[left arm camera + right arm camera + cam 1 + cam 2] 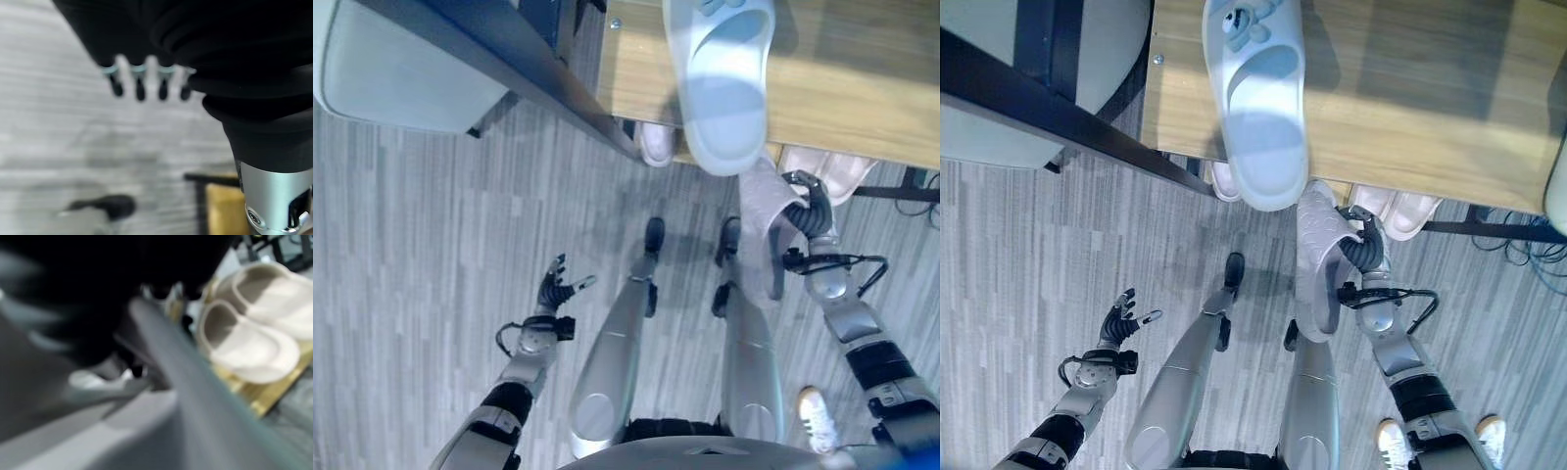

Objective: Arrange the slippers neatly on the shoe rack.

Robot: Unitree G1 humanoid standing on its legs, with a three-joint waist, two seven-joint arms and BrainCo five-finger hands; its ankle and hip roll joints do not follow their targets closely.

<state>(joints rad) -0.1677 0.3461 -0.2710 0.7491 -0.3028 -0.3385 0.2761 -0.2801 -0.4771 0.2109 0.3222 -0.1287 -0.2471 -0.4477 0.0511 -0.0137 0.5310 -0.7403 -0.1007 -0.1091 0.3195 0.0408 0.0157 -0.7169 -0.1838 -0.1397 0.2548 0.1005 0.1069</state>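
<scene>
A pale blue slipper (724,88) lies on the wooden top shelf (862,88) of the shoe rack, its heel hanging over the front edge. Just below that edge my right hand (811,211) is shut on a grey slipper (766,215), which hangs with its upper and foot opening showing in front of the rack. In the right wrist view the grey slipper (195,396) runs across close up, with a beige pair (254,342) on a lower shelf behind it. My left hand (553,289) hangs low on the left over the floor, its fingers (139,85) straight and holding nothing.
Another pale slipper (656,142) peeks out under the top shelf's left end. A grey seat (401,78) and a dark bar (509,69) stand at the upper left. A person's white sneaker (818,416) is on the floor at the lower right. Cables (915,186) trail by the rack's right side.
</scene>
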